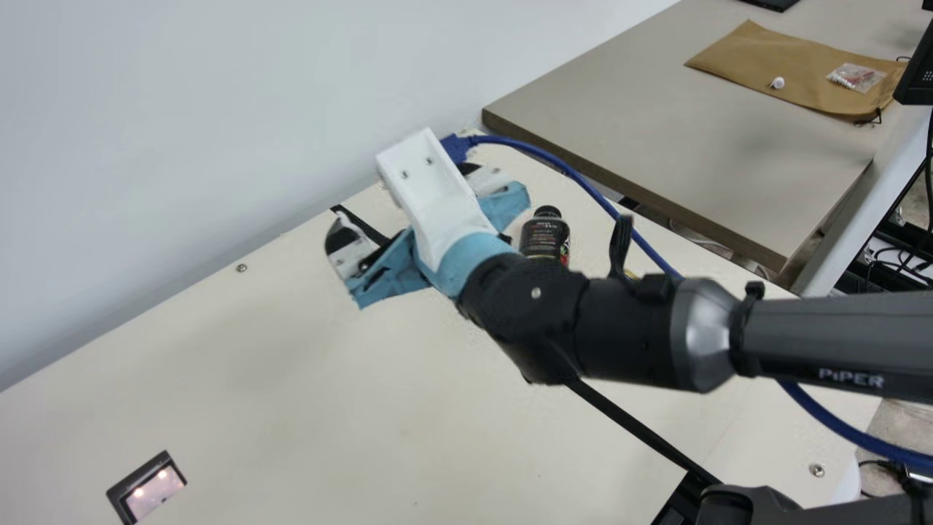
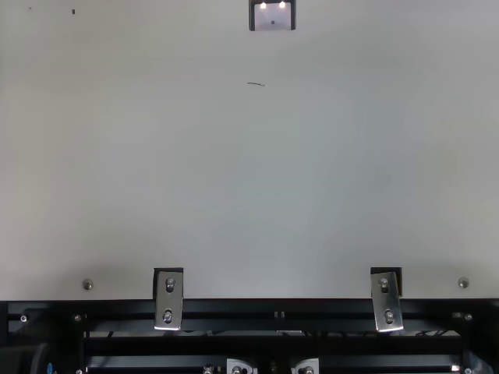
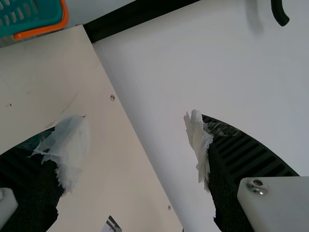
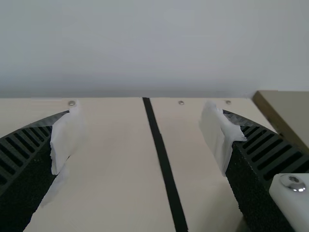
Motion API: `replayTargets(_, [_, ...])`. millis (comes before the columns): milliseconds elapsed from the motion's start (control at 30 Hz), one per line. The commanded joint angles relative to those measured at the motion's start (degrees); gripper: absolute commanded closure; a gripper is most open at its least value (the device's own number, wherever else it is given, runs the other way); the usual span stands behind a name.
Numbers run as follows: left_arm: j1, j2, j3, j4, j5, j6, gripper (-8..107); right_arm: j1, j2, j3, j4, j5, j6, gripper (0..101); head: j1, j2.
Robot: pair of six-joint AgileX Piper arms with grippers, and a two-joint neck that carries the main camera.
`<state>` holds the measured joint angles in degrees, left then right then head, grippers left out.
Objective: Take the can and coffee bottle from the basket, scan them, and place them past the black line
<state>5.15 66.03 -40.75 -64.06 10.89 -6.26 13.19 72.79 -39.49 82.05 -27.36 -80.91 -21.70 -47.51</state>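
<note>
Well, the dark, round-shouldered coffee bottle (image 1: pixel 545 237) stands past the black line (image 1: pixel 641 430), inside the cream table's (image 1: pixel 328 401) edge. Ribbed and ragged-tipped, the right gripper (image 1: pixel 403 191) and left gripper (image 3: pixel 136 116) gape wide, holding nothing.

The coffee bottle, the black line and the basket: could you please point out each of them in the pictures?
Coffee bottle (image 1: pixel 544 235): main view, on the upper side of its dark body.
Black line (image 4: pixel 166 169): right wrist view, partway along its length.
Basket (image 3: pixel 42 31): left wrist view, on its orange rim.
</note>
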Motion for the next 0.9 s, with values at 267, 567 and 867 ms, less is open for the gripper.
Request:
replayTargets(267, [0.00,0.00,0.00,0.00,0.00,0.00,9,-1.59,0.24,-3.10,13.83,10.12,-13.67,0,-0.39,-1.31])
replayTargets(567, [0.00,0.00,0.00,0.00,0.00,0.00,9,-4.01,1.93,-4.19,17.94,21.94,8.05,0,-0.39,-1.31])
replayTargets(867, [0.00,0.00,0.00,0.00,0.00,0.00,9,-3.58,2.16,-4.86,17.94,30.86,26.02,0,-0.39,-1.31])
